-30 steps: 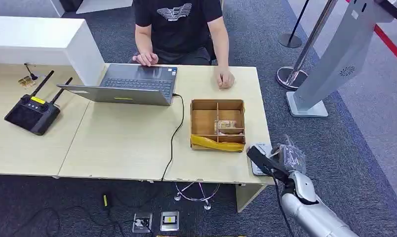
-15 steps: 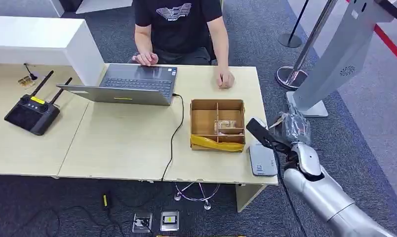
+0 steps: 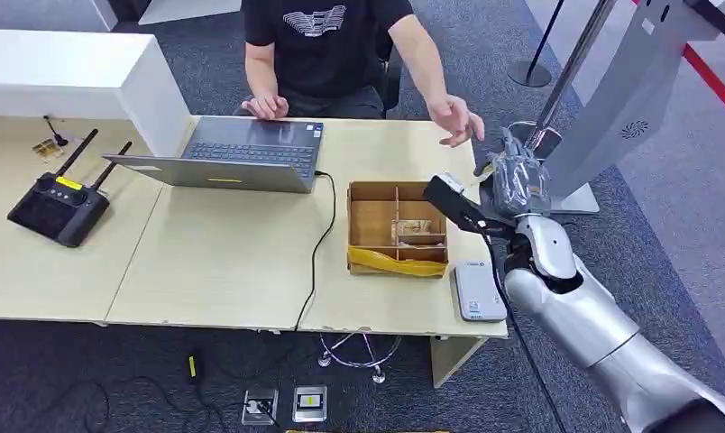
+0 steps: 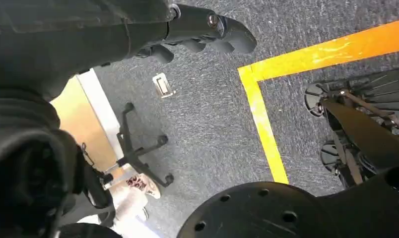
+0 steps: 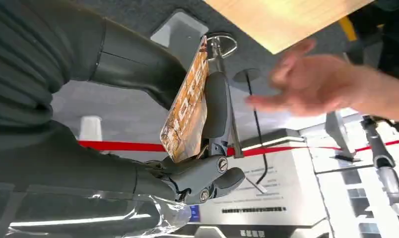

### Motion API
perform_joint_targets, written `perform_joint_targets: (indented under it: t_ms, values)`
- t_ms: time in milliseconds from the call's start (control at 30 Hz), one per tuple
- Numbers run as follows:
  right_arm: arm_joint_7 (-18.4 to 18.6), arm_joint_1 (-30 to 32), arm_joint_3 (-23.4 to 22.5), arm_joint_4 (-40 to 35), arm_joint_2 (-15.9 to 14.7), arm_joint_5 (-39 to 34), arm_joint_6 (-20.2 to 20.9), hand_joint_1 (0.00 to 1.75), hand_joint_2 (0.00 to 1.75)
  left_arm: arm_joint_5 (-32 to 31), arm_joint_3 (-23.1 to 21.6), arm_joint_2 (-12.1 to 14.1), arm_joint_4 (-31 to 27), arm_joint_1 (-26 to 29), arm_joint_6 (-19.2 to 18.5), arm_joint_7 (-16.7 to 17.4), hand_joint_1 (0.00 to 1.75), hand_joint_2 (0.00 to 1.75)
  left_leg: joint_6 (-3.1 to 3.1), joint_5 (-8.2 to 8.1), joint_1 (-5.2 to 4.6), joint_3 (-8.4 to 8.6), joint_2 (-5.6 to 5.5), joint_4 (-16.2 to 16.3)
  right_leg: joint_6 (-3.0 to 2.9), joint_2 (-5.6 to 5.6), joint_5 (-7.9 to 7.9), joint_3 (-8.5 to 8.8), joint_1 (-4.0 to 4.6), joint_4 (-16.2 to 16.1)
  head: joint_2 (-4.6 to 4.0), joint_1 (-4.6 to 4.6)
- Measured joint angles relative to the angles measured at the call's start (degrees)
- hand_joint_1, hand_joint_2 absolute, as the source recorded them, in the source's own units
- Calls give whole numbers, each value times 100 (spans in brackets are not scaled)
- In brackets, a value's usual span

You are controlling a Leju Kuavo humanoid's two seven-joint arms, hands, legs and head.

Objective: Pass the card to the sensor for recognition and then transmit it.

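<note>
The right hand (image 3: 518,180) sits at centre right of the head view, raised over the right edge of the counter (image 3: 233,262). Its fingers (image 5: 215,109) are clamped on the card (image 5: 187,111), which stands on edge between thumb and fingers. A person's hand (image 3: 456,120), palm open, hovers just above and left of the right hand, apart from it.

The sensor (image 3: 479,290), a flat grey pad, lies on the counter below the right hand, beside the cardboard box (image 3: 397,228). The box has divided compartments and a yellow strip along its near wall. A laptop (image 3: 242,155) stands at upper centre, its cable running down off the counter's near edge. A black controller with antennas (image 3: 59,203) lies at far left. A grey kiosk stand (image 3: 611,117) rises at upper right.

The left hand (image 4: 202,32) hangs over grey carpet with a yellow floor line (image 4: 267,124); its fingers are open, holding nothing.
</note>
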Motion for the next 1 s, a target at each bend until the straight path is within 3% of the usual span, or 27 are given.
perform_joint_targets:
  t_ms: [600,633,667,700,967,1000]
  values:
    - [-321,-279,306,737,662,-219,-201,175,175,18,-61,-77,0,-87,0,90,0,0,0,0,0,-1,-2,0,0,-1,0,-3,0,0,0,0]
    - [-339,-296,323,808,699,-219,-223,2,175,17,-63,-85,-2,-90,0,90,0,0,0,0,0,-2,-2,0,0,-1,0,-3,0,-1,0,0]
    - [-350,-310,345,869,728,-219,-249,2,175,15,-63,-92,-9,-90,0,90,0,0,0,0,0,-1,-2,0,0,-1,0,-3,0,-1,0,0]
    - [-352,-314,371,913,749,-219,-273,0,0,5,-66,-94,-13,-90,0,90,0,0,-1,1,0,-1,-2,0,0,-2,0,-3,0,0,0,0]
    - [-516,-319,396,1082,848,-284,-280,0,0,-39,-83,-107,-15,-102,0,96,0,0,-1,1,0,-2,-2,0,0,0,0,-3,0,-1,0,0]
    - [-527,-324,396,1103,861,-273,-280,0,175,-39,-83,-107,-15,-104,0,96,0,0,-1,1,0,-2,-2,0,0,0,0,-3,0,0,0,2]
